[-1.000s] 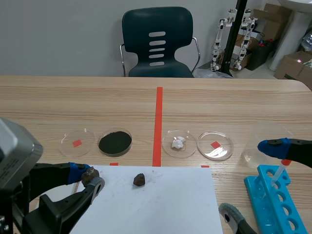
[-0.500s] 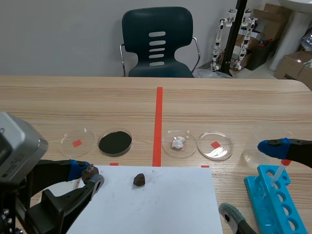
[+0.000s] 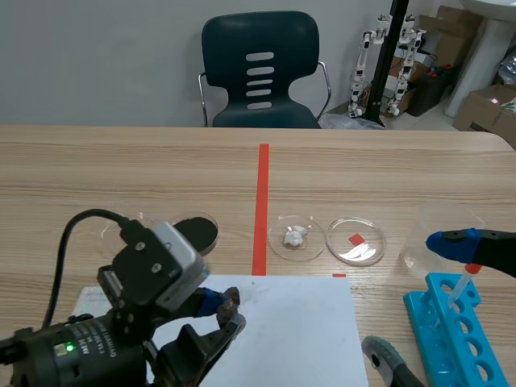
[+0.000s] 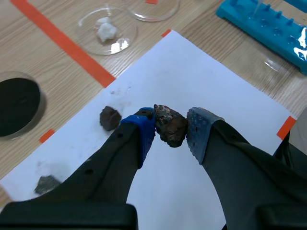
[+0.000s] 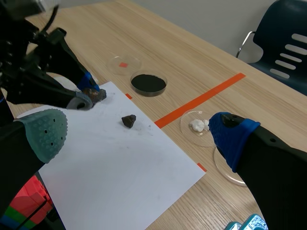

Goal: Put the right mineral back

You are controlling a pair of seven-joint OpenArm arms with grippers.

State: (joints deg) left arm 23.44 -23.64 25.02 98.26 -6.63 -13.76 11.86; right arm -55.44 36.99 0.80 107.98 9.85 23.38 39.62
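- Left wrist view — the left hand pinches a brown stone between its two pads, over the white paper. A second stone lies on the paper just beside one finger, and a grey chip lies near the paper's edge. I judge the pick-up done and the carry in hand.
- The next move, as I read it, calls for carrying the brown stone to the right and setting it down. The hand should spread low over its place, so the stone does not roll away. Where its home is, in a dish or on the paper, I cannot tell.
- Right wrist view — the right hand is spread wide and holds nothing, well apart from the left hand. Beyond the paper sit a dish of black powder and, past it, an empty dish with a red mark. A dish with a white lump sits across the red tape line from them.
- Scene view — the counter is pale wood grain, with the red tape line down its middle and the dishes in a row across it. A blue rack stands near the right hand. Behind the counter are a dark chair, a grey wall and cardboard boxes in the corner.
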